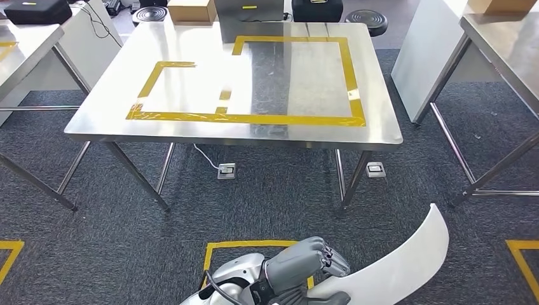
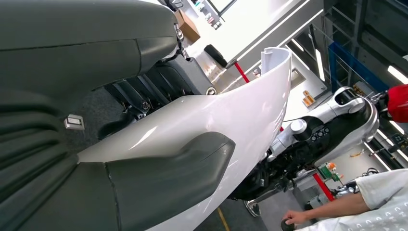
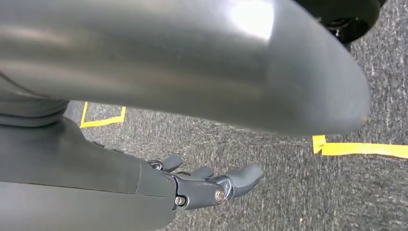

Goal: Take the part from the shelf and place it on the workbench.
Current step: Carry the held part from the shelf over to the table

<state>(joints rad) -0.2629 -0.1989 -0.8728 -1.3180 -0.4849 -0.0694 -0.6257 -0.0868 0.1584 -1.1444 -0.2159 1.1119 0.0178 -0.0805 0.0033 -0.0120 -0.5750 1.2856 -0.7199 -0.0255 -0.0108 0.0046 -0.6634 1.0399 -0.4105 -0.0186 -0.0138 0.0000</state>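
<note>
Head view, step: carry leg, I'd say — the left hand (image 1: 299,270) gripped the white part (image 1: 394,264) low in front of the body, and the workbench (image 1: 95,117) stood ahead across the carpet.
Head view, part: long and curved, its long axis ran up and to the right from the hand, free tip aimed toward the workbench's right side.
Head view, next move: likely called for closing in, then raising the part over the near edge toward the yellow tape outline (image 1: 254,118).
Left wrist view, grip: thumb (image 2: 168,185) pressed on the glossy face, dark fingers (image 2: 144,94) curled behind, part clamped between.
Right wrist view, right hand (image 3: 202,185): held nothing, fingers loosely apart over the carpet.
</note>
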